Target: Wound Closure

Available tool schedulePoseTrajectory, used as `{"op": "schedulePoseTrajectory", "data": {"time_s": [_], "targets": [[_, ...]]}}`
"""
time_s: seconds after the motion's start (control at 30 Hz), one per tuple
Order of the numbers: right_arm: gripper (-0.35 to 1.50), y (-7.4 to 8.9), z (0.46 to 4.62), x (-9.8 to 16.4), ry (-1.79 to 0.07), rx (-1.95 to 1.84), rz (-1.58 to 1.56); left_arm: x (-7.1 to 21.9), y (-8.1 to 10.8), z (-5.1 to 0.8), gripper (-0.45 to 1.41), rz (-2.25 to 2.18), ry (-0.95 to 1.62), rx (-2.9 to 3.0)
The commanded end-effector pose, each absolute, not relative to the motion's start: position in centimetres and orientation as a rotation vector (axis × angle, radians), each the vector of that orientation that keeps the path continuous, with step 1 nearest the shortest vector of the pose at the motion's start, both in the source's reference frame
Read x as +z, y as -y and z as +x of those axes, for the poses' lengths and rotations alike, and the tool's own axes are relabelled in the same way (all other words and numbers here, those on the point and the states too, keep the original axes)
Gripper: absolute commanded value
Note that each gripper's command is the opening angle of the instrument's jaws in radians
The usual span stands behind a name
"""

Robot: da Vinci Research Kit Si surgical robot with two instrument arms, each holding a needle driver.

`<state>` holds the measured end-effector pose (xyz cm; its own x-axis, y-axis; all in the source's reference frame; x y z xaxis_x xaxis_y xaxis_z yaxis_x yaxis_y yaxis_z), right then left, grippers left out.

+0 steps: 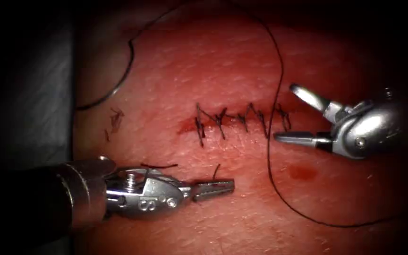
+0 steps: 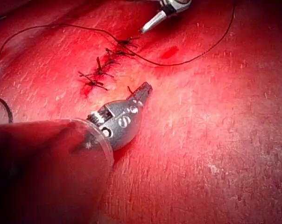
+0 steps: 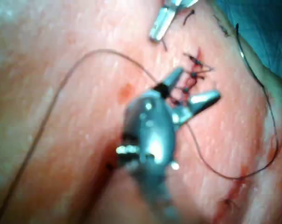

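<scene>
Cut (image 1: 237, 120) on tissue (image 1: 204, 71) stitched shut along its length. Left gripper (image 1: 213, 188) pressed together below the cut, holding a short bit of thread. Right gripper (image 1: 291, 113) spread wide at the cut's right end, empty; thread (image 1: 279, 71) runs between its jaws. Needle not made out. Thread looks fine, limp, slippery: likely best pinched squarely near the stitches.

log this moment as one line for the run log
left gripper: shut, holds a short bit of thread | right gripper: open, holds nothing, at right end of stitched cut | thread: loose across tissue
</scene>
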<state>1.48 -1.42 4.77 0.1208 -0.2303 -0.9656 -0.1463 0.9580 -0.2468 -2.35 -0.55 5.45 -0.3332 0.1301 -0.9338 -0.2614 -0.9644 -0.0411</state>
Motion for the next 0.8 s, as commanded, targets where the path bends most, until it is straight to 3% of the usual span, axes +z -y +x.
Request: {"op": "schedulePoseTrajectory", "data": {"time_s": [0.03, 0.07, 0.1, 0.13, 0.23, 0.33, 0.8], "targets": [[1.36, 1.51, 1.54, 4.8, -1.455, -0.062, -0.309, 5.64, 0.61, -2.33, 0.46, -1.637, -0.109, 2.319], [1.36, 1.51, 1.54, 4.8, -1.455, -0.062, -0.309, 5.64, 0.61, -2.33, 0.46, -1.637, -0.109, 2.319], [1.36, 1.51, 1.54, 4.79, -1.455, -0.062, -0.309, 5.73, 0.62, -2.27, 0.62, -1.603, -0.071, 2.259], [1.36, 1.52, 1.54, 4.79, -1.455, -0.062, -0.309, 5.79, 0.63, -2.23, 0.64, -1.578, -0.052, 2.221], [1.36, 1.53, 1.54, 4.77, -1.45, -0.054, -0.306, 5.96, 0.63, -2.08, 0.47, -1.525, -0.033, 2.141], [1.36, 1.54, 1.54, 4.75, -1.448, -0.053, -0.307, 6.04, 0.64, -1.92, 0.61, -1.497, -0.03, 2.123], [1.35, 1.52, 1.51, 4.69, -1.448, -0.047, -0.306, 5.18, 1.04, -1.42, 0.61, -1.498, -0.002, 2.142]]}}
